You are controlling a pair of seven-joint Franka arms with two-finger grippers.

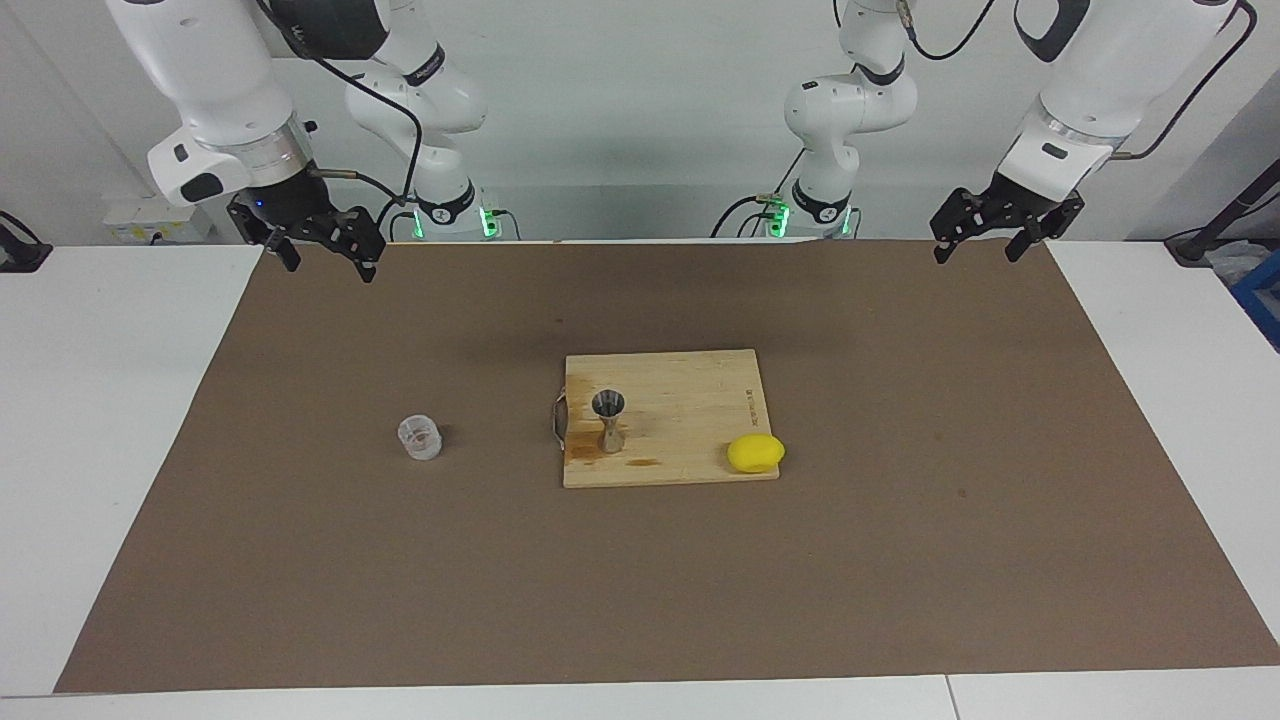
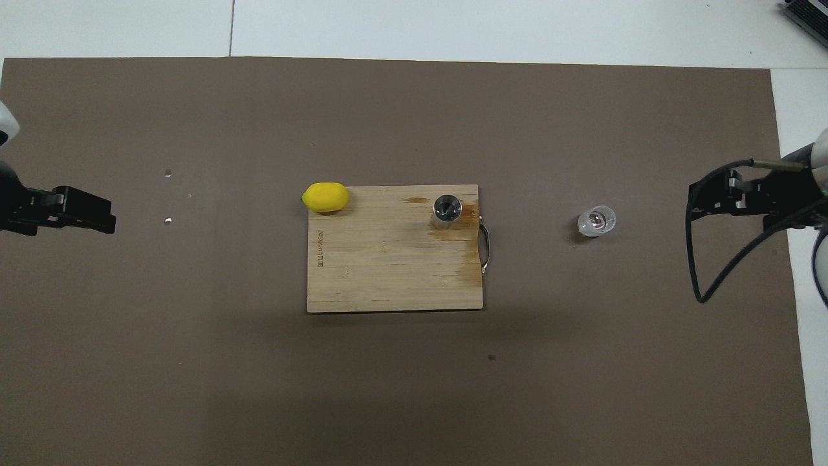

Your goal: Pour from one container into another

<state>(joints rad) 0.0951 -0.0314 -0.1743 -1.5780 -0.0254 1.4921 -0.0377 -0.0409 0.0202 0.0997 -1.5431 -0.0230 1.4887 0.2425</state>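
The small clear cup (image 1: 420, 438) (image 2: 596, 221) stands upright on the brown mat, toward the right arm's end of the table. The metal hourglass jigger (image 1: 609, 420) (image 2: 447, 211) stands upright on the wooden cutting board (image 1: 690, 395) (image 2: 388, 272), at the board's end with the handle. My right gripper (image 1: 328, 265) (image 2: 695, 202) hangs open and empty, raised high over the mat at the right arm's end, nearly above the cup. High over the mat at the left arm's end, my left gripper (image 1: 977, 252) (image 2: 107, 217) waits open and empty.
A yellow lemon (image 1: 755, 453) (image 2: 325, 197) lies on the board's corner farthest from the robots, toward the left arm's end. Wet stains mark the board around the jigger. The brown mat (image 1: 900, 560) covers most of the white table.
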